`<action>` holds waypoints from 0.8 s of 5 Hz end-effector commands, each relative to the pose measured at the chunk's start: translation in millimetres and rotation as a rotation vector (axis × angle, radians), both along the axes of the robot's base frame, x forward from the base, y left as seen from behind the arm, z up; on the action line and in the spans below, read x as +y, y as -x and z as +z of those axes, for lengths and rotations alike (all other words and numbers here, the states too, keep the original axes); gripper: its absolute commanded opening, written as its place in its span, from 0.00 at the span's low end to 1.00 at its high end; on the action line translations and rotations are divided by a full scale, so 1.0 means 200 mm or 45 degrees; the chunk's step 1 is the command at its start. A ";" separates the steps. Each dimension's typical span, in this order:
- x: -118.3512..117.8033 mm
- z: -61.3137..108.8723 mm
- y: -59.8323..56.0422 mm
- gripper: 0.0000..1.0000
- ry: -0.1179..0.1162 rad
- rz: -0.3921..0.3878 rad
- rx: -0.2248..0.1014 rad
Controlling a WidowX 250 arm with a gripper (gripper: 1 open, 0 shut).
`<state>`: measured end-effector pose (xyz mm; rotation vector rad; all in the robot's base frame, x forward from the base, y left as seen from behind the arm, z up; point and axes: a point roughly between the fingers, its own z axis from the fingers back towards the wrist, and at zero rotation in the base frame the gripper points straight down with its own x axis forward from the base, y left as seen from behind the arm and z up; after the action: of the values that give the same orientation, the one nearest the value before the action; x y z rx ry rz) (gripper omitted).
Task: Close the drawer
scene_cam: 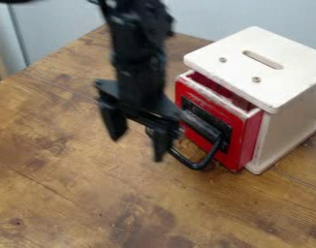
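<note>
The drawer (228, 124) has a red front and stands pulled a little way out of its pale wooden box (273, 79). Its black loop handle (200, 155) sticks out forward above the table. My gripper (138, 136) hangs just left of the handle, pointing down, fingers spread wide and open with nothing between them. The right finger (160, 141) stands in front of the handle's left end and hides part of it. I cannot tell whether it touches the handle.
The wooden table (70, 194) stretches left and towards the front. The box with its slotted top stands at the right. A pale wall runs behind the table's far edge.
</note>
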<state>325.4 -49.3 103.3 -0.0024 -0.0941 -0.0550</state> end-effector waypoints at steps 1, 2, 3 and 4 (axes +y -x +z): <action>-0.08 0.03 -0.16 1.00 0.008 -0.076 -0.087; -0.11 -0.01 -0.26 1.00 0.015 -0.131 -0.100; -0.15 -0.03 -0.36 1.00 0.016 -0.194 -0.092; -0.12 -0.08 -0.40 1.00 0.014 -0.187 -0.094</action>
<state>394.1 -64.5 67.7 -0.0090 -0.0918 -0.1873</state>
